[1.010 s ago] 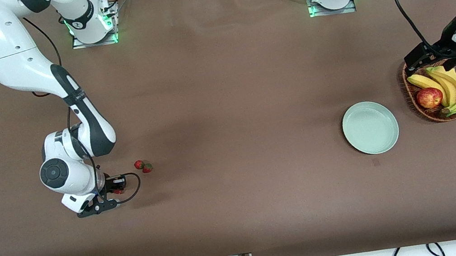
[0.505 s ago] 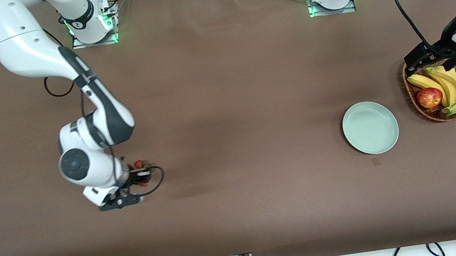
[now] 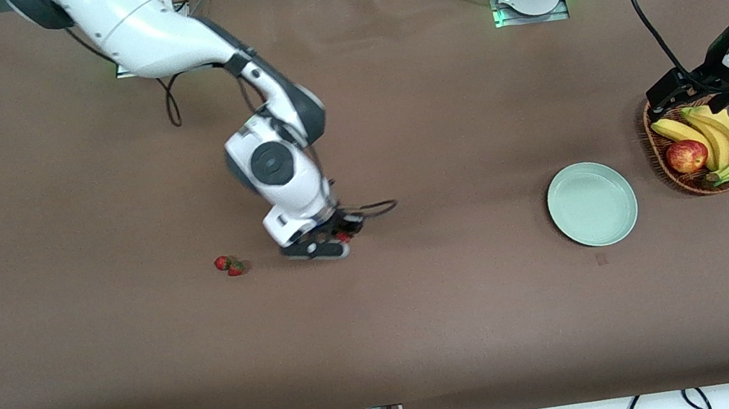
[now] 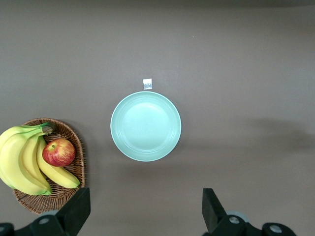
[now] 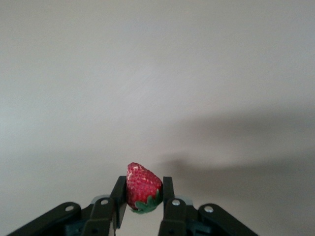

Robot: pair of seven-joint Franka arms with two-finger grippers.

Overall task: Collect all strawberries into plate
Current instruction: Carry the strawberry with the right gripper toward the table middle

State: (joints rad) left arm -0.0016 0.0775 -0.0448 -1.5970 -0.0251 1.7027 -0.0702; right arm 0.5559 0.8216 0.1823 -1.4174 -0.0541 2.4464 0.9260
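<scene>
Three strawberries in all: one is in the right gripper, two lie on the table, none is in the plate.
Right gripper (image 3: 339,236): up in the air over bare table, its fingers pressed onto a strawberry (image 5: 142,190), red tip pointing away from the wrist, green cap at the finger bases.
Carried strawberry in the front view (image 3: 342,237): a speck of red at the fingertips.
Other two strawberries (image 3: 229,265): touching or nearly touching each other on the table, near the right gripper, toward the right arm's end of the table from it.
Plate (image 3: 592,203): empty, well apart from the right gripper, toward the left arm's end of the table.
Left gripper (image 4: 145,216): waits with fingers spread wide, holding nothing, up over the basket (image 3: 667,167) of bananas (image 3: 727,139) and an apple (image 3: 686,156); its wrist camera looks down on the plate (image 4: 145,126).
Progress: early, by my reading; the first berry is gripped but not yet delivered.
Left to do: carry this berry across to the plate, release it, then fetch the remaining two.
</scene>
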